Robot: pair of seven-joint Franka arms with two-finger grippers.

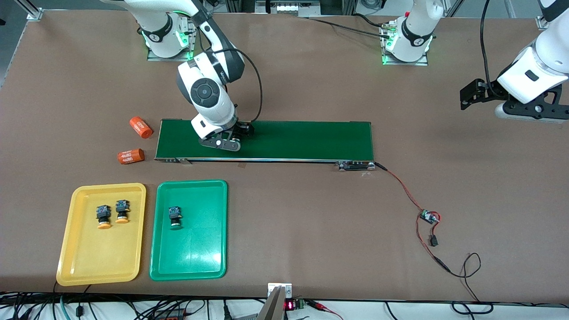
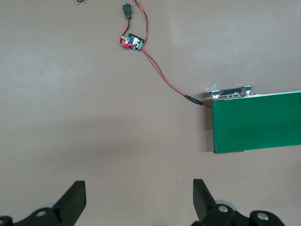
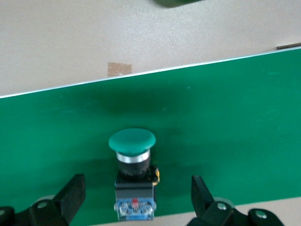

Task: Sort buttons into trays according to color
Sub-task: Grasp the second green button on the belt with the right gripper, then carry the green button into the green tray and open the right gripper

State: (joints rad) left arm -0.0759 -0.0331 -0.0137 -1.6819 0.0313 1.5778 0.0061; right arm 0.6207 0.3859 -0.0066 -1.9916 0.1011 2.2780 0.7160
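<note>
Button (image 3: 133, 174), green-capped, lies on the belt (image 1: 289, 140) between my right gripper's (image 3: 136, 197) spread fingers, which hold nothing. From that gripper, the green tray (image 1: 189, 262) sits toward the front camera with one green button (image 1: 175, 217) in it; the yellow tray (image 1: 103, 262) beside it holds both orange buttons (image 1: 112, 214). My left gripper (image 2: 138, 200) waits, jaws wide and empty, over bare table off the belt's end. Risk, as I judge it: fingers closing on the round cap instead of the blocky body would let the button slip or tip.
</note>
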